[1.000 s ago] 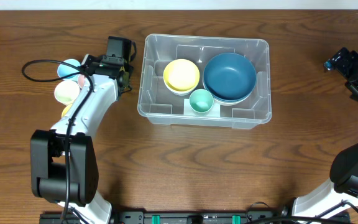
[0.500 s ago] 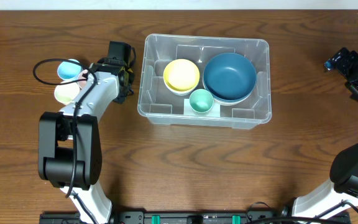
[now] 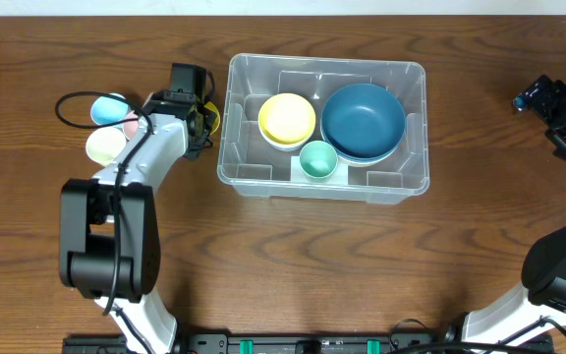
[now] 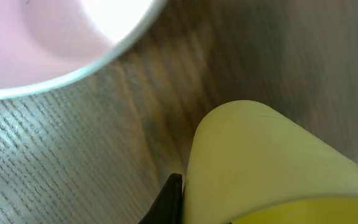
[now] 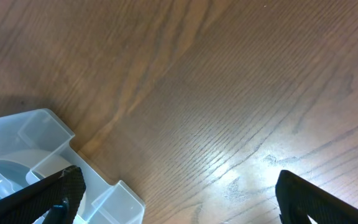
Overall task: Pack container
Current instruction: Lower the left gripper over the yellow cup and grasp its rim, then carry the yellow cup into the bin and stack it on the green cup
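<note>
Left gripper (image 3: 202, 118): you are gripping a yellow cup (image 4: 272, 162).
Right gripper (image 5: 179, 193): idling wide open.
Risk: cup catching the container (image 3: 226, 147) rim beside the gripper if carried low.

Brown wooden counter (image 3: 293, 256). At the far left, a light blue cup (image 3: 109, 106), a pink cup (image 4: 36, 37) and a cream cup (image 3: 104, 146) cluster together beside a looping black cable (image 3: 59, 106). A yellow cup (image 3: 211, 120) is just right of them. Farther right are a yellow bowl (image 3: 287, 119), a larger dark blue bowl (image 3: 363, 120) and, nearer, a small green bowl (image 3: 317, 158).
</note>
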Robot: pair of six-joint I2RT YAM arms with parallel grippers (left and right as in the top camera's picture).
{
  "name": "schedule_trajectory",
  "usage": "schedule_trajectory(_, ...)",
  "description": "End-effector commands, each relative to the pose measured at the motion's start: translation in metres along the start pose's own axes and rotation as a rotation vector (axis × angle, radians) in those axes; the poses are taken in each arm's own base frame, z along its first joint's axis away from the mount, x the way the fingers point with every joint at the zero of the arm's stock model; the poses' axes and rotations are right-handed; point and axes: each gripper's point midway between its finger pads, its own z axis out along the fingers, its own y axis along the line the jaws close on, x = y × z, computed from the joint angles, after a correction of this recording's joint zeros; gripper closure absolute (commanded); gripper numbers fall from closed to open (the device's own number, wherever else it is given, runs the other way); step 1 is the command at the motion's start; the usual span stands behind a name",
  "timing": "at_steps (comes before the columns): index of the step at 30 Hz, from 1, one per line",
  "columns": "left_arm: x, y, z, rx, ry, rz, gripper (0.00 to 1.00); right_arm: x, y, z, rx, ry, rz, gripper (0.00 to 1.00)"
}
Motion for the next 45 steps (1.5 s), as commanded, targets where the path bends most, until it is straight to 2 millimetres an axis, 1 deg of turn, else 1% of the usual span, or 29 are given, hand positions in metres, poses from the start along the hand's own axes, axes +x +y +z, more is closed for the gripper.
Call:
schedule_trajectory(1,-0.018,-0.019,-0.035,0.1,-0.051,0.08,0.94,0.0,-0.001,-0.002,0.0,-0.005,0.012,0.01)
schedule_trajectory(6,-0.044,-0.031,-0.086,0.192,-0.154,0.142,0.94,0.0,-0.001,-0.002,0.0,-0.005,0.012,0.01)
schedule_trajectory(7,-0.048,-0.034,-0.099,0.218,-0.174,0.161,0.94,0.0,-0.001,-0.002,0.0,-0.005,0.012,0.01)
schedule_trajectory(10,-0.058,-0.037,-0.134,0.275,-0.222,0.211,0.94,0.0,-0.001,-0.002,0.0,-0.005,0.013,0.01)
schedule_trajectory(12,-0.058,-0.037,-0.155,0.304,-0.239,0.245,0.94,0.0,-0.001,-0.002,0.0,-0.005,0.012,0.01)
schedule_trajectory(14,-0.05,-0.041,-0.174,0.361,-0.22,0.329,0.94,0.0,-0.001,-0.002,0.0,-0.005,0.012,0.01)
schedule_trajectory(16,-0.035,-0.048,-0.191,0.441,-0.182,0.442,0.94,0.0,-0.001,-0.002,0.0,-0.004,0.012,0.01)
schedule_trajectory(19,-0.001,-0.061,-0.213,0.571,-0.11,0.645,0.94,0.0,-0.001,-0.002,0.0,-0.005,0.012,0.01)
schedule_trajectory(20,0.01,-0.063,-0.216,0.597,-0.087,0.697,0.94,0.0,-0.001,-0.002,0.0,-0.004,0.012,0.01)
schedule_trajectory(22,0.032,-0.065,-0.218,0.631,-0.036,0.795,0.94,0.0,-0.001,-0.002,0.0,-0.004,0.012,0.01)
schedule_trajectory(27,0.079,-0.053,-0.209,0.599,0.071,0.963,0.94,0.0,-0.001,-0.002,0.0,-0.004,0.012,0.01)
schedule_trajectory(31,0.112,-0.052,-0.205,0.601,0.121,1.083,0.94,0.0,-0.001,-0.002,0.0,-0.004,0.012,0.01)
schedule_trajectory(33,0.126,-0.054,-0.201,0.603,0.144,1.109,0.94,0.0,-0.001,-0.002,0.0,-0.004,0.012,0.01)
schedule_trajectory(36,0.141,-0.056,-0.189,0.582,0.162,1.144,0.94,0.0,-0.001,-0.002,0.0,-0.004,0.012,0.01)
schedule_trajectory(41,0.161,-0.054,-0.161,0.503,0.181,1.194,0.94,0.0,-0.001,-0.002,0.0,-0.004,0.012,0.01)
schedule_trajectory(45,0.169,-0.054,-0.145,0.473,0.194,1.208,0.94,0.0,-0.001,-0.002,0.0,-0.004,0.012,0.01)
